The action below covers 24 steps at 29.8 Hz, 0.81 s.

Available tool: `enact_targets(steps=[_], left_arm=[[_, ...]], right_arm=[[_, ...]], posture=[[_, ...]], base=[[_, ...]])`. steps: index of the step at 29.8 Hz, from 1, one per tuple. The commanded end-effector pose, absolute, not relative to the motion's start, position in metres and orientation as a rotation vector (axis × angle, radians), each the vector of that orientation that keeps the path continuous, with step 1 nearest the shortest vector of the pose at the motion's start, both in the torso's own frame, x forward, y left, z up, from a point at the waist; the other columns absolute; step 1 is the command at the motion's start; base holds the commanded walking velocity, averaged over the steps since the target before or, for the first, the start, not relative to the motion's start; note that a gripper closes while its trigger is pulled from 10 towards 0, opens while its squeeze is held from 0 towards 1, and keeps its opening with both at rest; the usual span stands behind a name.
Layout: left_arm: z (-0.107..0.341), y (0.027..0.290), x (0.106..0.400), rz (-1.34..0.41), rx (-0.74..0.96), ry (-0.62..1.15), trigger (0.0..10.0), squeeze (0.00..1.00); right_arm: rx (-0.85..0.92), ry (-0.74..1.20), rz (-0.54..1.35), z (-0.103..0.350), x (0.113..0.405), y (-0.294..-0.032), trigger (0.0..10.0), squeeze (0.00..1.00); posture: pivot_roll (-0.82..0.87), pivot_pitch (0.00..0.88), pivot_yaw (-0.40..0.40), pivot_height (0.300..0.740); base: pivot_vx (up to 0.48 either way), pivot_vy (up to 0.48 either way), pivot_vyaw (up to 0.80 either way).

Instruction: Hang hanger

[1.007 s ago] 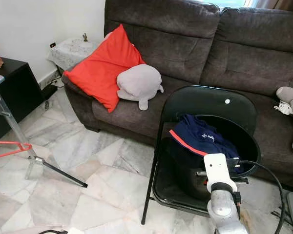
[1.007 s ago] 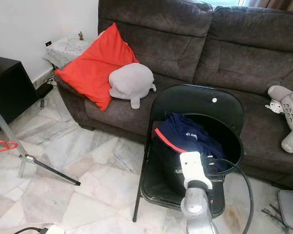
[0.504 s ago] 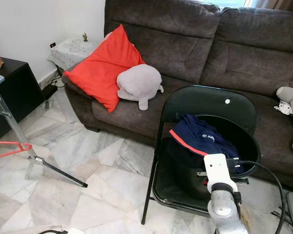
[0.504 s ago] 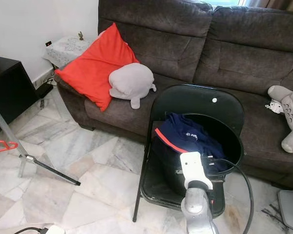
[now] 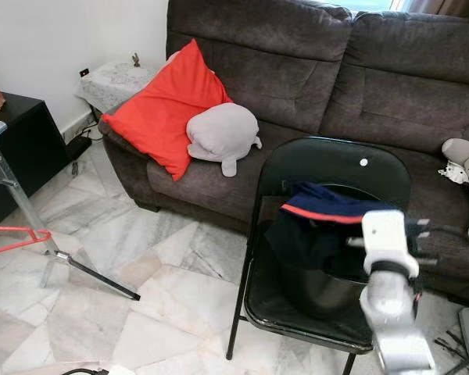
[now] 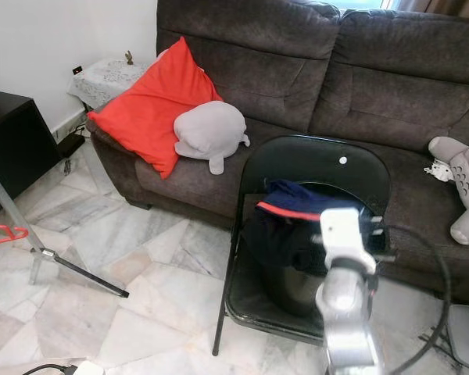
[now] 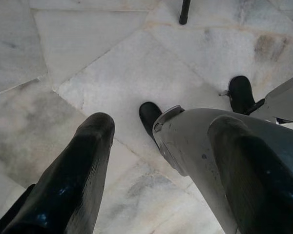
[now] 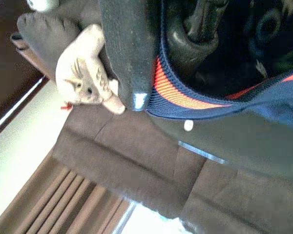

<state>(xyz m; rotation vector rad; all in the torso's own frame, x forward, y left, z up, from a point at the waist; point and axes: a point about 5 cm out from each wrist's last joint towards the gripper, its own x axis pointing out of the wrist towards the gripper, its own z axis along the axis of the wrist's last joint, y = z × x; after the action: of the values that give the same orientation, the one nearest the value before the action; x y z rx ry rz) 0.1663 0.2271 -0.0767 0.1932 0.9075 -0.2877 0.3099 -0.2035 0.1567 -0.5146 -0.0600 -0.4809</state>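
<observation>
Left eye view: dark sofa (image 5: 359, 70), black folding chair (image 5: 336, 168), navy garment (image 5: 316, 226) lifted above the seat. Judged soft, light, prone to slipping; take hold at the orange-trimmed collar. Right tool (image 8: 156, 63) is clamped on that collar. Left tool (image 7: 161, 161) hangs spread apart over the floor.

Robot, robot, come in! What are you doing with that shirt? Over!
Right gripper shut on the navy shirt, lifting it above the black chair. Left gripper open, hanging over the floor. Red hanger on the stand, far left.
</observation>
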Motion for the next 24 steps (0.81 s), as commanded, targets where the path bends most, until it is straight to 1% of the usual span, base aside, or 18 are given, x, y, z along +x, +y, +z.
enact_targets(steps=[1,6,9,11,16,17,18,19,21,24], left_arm=[[-0.079,0.229,0.161,-0.307,0.214,0.939,10.0,0.00],[-0.079,0.229,0.161,-0.309,0.216,0.941,10.0,0.00],[-0.079,0.229,0.161,-0.309,0.216,0.941,10.0,0.00],[-0.079,0.229,0.161,-0.310,0.217,0.940,10.0,0.00],[-0.079,0.229,0.162,-0.309,0.216,0.939,10.0,0.00],[-0.079,0.229,0.162,-0.308,0.215,0.939,10.0,0.00],[-0.079,0.229,0.162,-0.309,0.216,0.939,10.0,0.00],[-0.079,0.229,0.162,-0.309,0.216,0.939,10.0,0.00],[-0.079,0.229,0.162,-0.307,0.215,0.938,10.0,0.00],[-0.079,0.229,0.162,-0.303,0.213,0.937,10.0,0.00]], right_arm=[[-0.528,-0.099,-0.512,0.170,0.312,-0.208,0.0,0.00],[-0.522,-0.192,-0.554,0.201,0.322,-0.213,0.0,0.00],[-0.525,-0.210,-0.579,0.208,0.324,-0.217,0.0,0.00],[-0.536,-0.243,-0.631,0.222,0.328,-0.227,0.0,0.00],[-0.521,-0.275,-0.644,0.237,0.334,-0.230,0.0,0.00],[-0.501,-0.267,-0.601,0.237,0.338,-0.225,1.4,0.00],[-0.474,-0.241,-0.563,0.232,0.341,-0.220,10.0,0.00],[-0.454,-0.222,-0.538,0.228,0.342,-0.216,10.0,0.00],[-0.335,-0.151,-0.502,0.212,0.344,-0.208,10.0,0.00],[-0.345,-0.136,-0.494,0.205,0.343,-0.204,10.0,0.00]], posture=[[-0.01,0.092,-0.020,0.740],[-0.02,0.085,-0.016,0.740],[-0.02,0.084,-0.015,0.740],[-0.02,0.083,-0.013,0.740],[-0.03,0.086,-0.015,0.740],[-0.03,0.087,-0.016,0.740],[-0.03,0.088,-0.016,0.740],[-0.02,0.088,-0.016,0.740],[-0.02,0.090,-0.017,0.740],[-0.01,0.094,-0.016,0.740]], base=[[0.000,0.000,0.00],[0.000,0.000,0.00],[0.000,0.000,0.00],[0.000,0.000,0.00],[0.000,0.000,0.00],[0.000,0.000,0.00],[0.000,0.000,0.00],[0.000,0.000,0.00],[0.000,0.000,0.00],[0.000,0.000,0.00]])
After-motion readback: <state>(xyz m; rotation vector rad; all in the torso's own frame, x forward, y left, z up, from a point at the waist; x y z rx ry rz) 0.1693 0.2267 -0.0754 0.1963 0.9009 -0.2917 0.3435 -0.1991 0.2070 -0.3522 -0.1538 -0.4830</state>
